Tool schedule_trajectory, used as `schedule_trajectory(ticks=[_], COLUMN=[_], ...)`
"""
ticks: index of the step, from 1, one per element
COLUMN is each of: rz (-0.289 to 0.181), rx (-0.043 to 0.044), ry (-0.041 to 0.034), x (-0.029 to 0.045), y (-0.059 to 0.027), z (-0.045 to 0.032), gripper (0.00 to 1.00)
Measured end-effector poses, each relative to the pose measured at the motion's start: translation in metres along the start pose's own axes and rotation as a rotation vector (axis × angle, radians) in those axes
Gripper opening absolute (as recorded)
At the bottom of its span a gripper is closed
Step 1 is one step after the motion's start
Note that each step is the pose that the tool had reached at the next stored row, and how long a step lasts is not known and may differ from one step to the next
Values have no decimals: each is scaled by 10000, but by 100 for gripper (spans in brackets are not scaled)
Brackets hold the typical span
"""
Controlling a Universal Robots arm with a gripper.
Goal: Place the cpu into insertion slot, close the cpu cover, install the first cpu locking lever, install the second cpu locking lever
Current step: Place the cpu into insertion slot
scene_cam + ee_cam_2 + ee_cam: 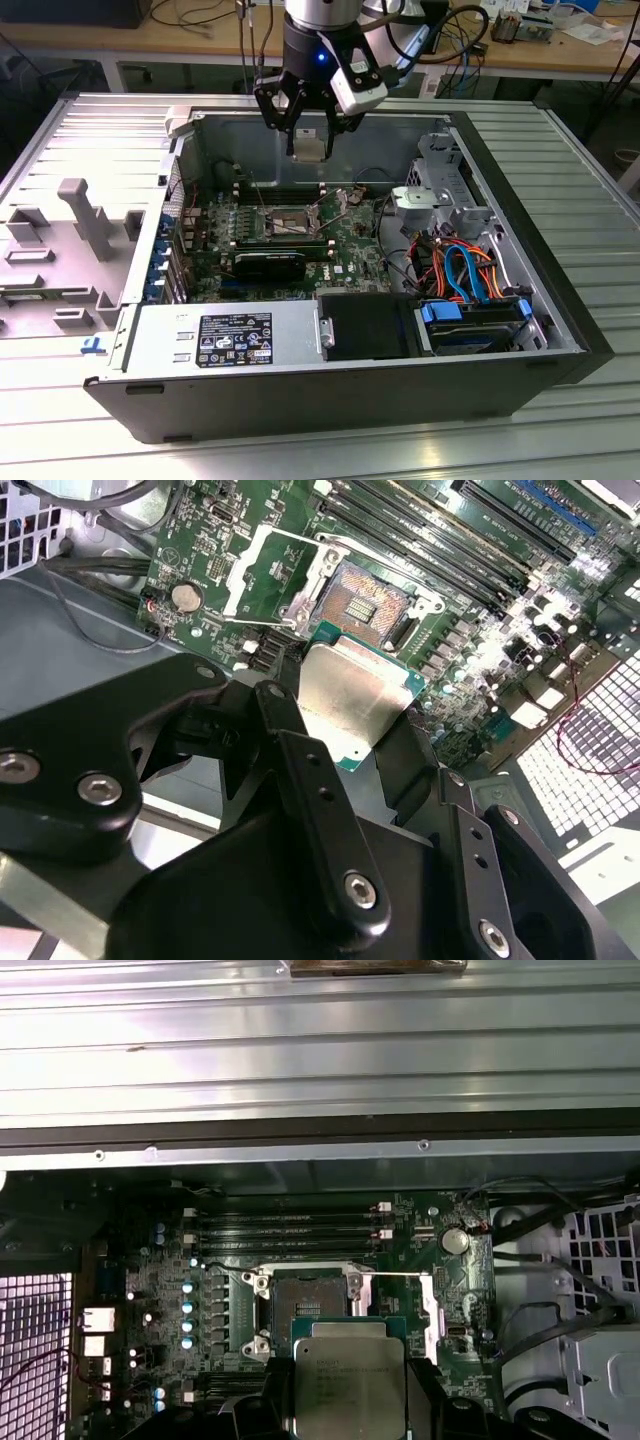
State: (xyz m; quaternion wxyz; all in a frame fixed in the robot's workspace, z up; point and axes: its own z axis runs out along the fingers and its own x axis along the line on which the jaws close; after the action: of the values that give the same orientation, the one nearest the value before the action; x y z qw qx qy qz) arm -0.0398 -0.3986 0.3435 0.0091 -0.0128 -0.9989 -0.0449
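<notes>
My gripper (pixel 308 138) hangs above the open computer case, shut on the cpu (pixel 308 149), a small silvery square chip. In both wrist views the cpu (pixel 350 695) (pixel 345 1380) sits between the black fingers (pixel 300 770), its metal top showing. The insertion slot (pixel 283 222) (pixel 365 600) (pixel 305 1295) lies bare on the green motherboard below the cpu and apart from it. The cpu cover (pixel 262 568) (pixel 428 1305), a thin silver frame, is swung open beside the socket. Thin locking levers (pixel 335 205) stand raised next to it.
Long black memory slots (pixel 285 1228) run beside the socket. A black component (pixel 270 265) sits on the board in front of the socket, toward the camera. A power supply (pixel 230 340), a drive cage (pixel 470 325) and orange and blue cables (pixel 460 265) fill the case's front. A grey parts holder (pixel 70 235) lies at the exterior view's left.
</notes>
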Motion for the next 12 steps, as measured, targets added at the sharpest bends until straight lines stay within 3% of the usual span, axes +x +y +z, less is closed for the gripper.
schedule_trajectory(ticks=[12], rz=[0], rx=[0], ry=[0], x=[1], y=[-53], z=[10], gripper=[54])
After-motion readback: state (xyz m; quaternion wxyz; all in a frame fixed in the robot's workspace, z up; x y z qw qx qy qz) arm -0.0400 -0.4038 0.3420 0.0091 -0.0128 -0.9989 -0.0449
